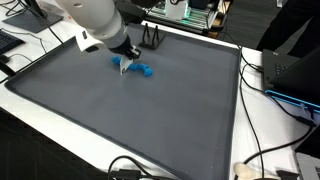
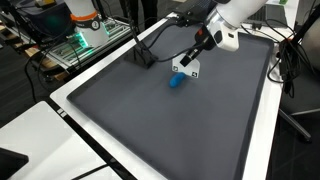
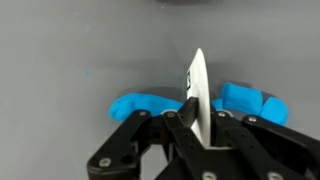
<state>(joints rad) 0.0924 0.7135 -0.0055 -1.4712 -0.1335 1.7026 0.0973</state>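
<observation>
Closest in the wrist view, the pincer is clamped on a thin white card, held upright over a blue object lying on the grey mat.

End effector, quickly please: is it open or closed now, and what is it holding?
End effector: closed, holding a thin white flat card, close by some blue modelling dough.

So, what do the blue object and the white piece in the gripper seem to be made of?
Blue object: probably soft modelling dough or clay, matte, with rounded lumpy edges. White piece: thin and flat, likely card or stiff plastic, with a small dark print.
</observation>
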